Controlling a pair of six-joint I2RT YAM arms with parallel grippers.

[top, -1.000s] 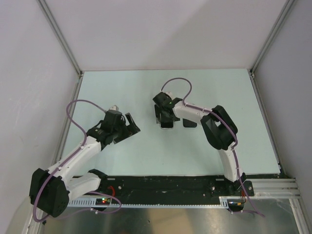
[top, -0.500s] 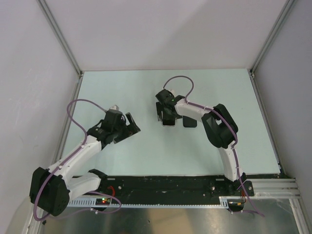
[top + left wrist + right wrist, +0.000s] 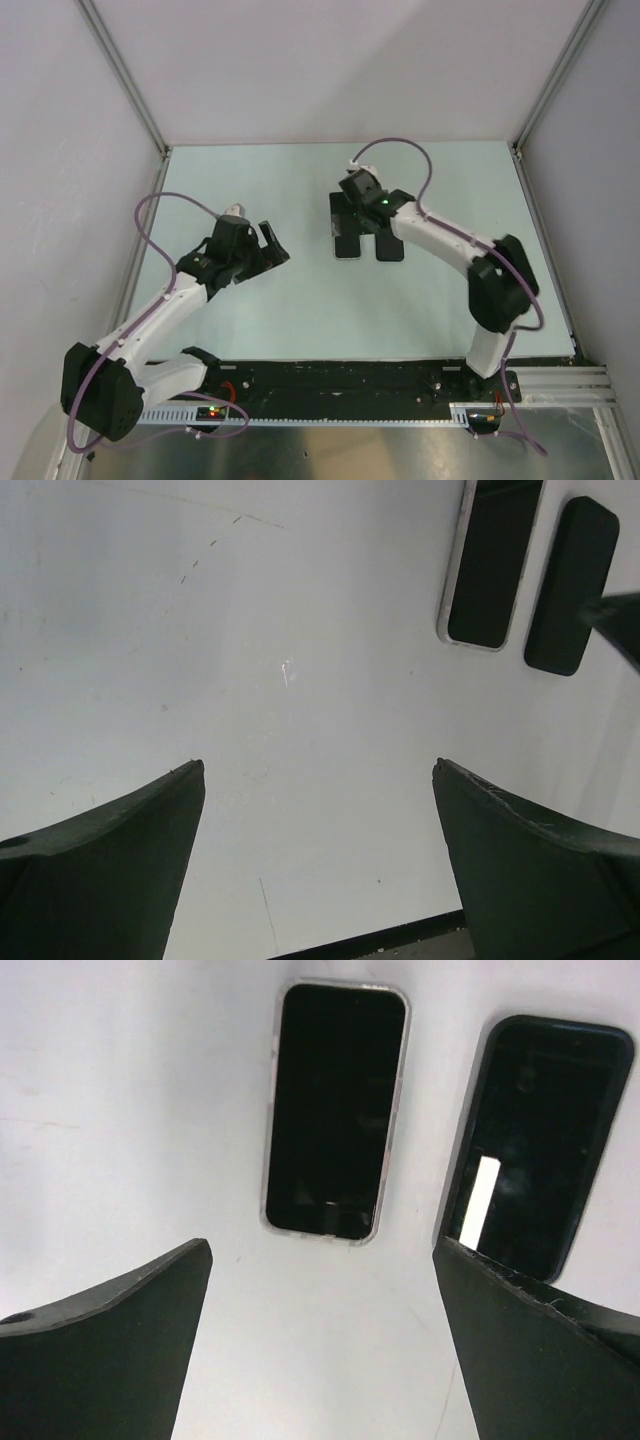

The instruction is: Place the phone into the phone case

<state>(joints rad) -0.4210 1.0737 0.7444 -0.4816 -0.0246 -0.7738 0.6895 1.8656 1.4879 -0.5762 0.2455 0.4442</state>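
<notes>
Phone (image 3: 335,1110) lies flat, dark face up, inside the clear phone case (image 3: 316,1236). The pale case rim shows all round it in the right wrist view. The pair sits mid-counter (image 3: 250,180), a bit right of centre in the top view.

Black slab (image 3: 535,1140) lies just beside it on the right. It is the same shape, with rounded corners and a glossy face carrying a white reflection. It runs parallel to the cased phone with a narrow strip of counter between them, not touching.

Right pincer (image 3: 322,1252) has its fingers spread wide with nothing between them. The cased phone lies ahead of the gap. In that view the right finger (image 3: 530,1350) overlaps the slab's near corner; cannot tell if it touches. From the top view this pincer hangs over the far ends of the two items.

Left pincer (image 3: 320,775) is also spread wide and empty, over bare counter, well to the left of the phone. In its wrist view the cased phone and slab sit at upper right, far from the fingers.
</notes>
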